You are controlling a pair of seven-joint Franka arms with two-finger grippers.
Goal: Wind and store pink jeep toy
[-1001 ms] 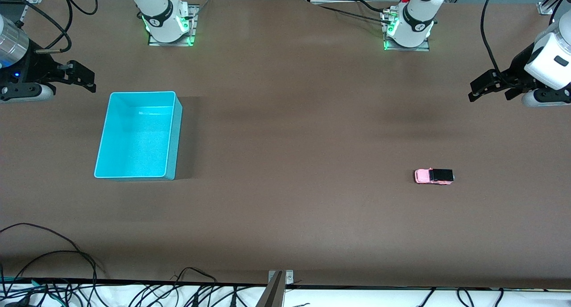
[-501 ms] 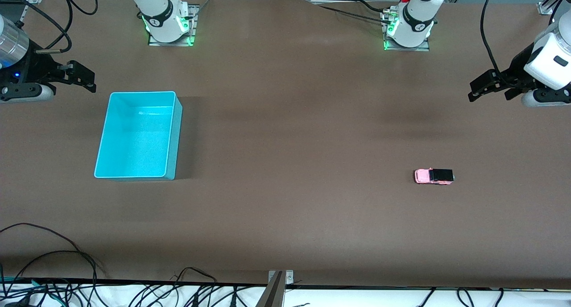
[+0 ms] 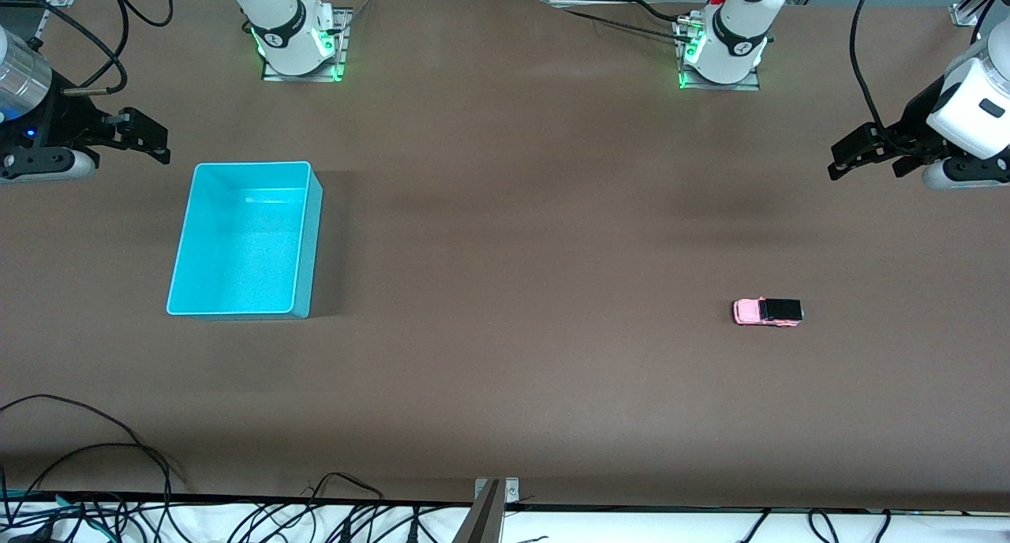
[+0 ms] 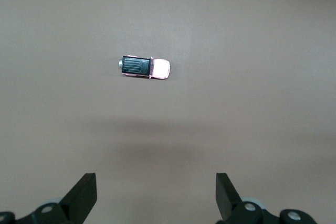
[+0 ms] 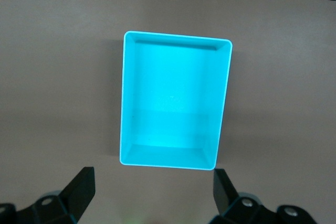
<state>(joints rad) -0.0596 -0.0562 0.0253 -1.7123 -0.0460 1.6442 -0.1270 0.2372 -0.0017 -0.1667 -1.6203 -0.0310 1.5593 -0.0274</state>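
The pink jeep toy (image 3: 768, 312), tiny with a black roof, stands on the brown table toward the left arm's end; the left wrist view also shows the jeep (image 4: 144, 67) lying alone on bare table. My left gripper (image 3: 846, 158) hangs open in the air over the table's end, well away from the jeep, its fingers (image 4: 84, 195) wide apart with nothing between them. My right gripper (image 3: 154, 139) is open too, hovering over the other end of the table just off the cyan bin (image 3: 302, 235). The bin (image 5: 125, 103) is empty.
The two arm bases (image 3: 300, 42) (image 3: 722, 54) stand along the table's edge farthest from the front camera. Loose black cables (image 3: 95, 464) trail along the nearest edge, and a metal bracket (image 3: 493, 499) sits at its middle.
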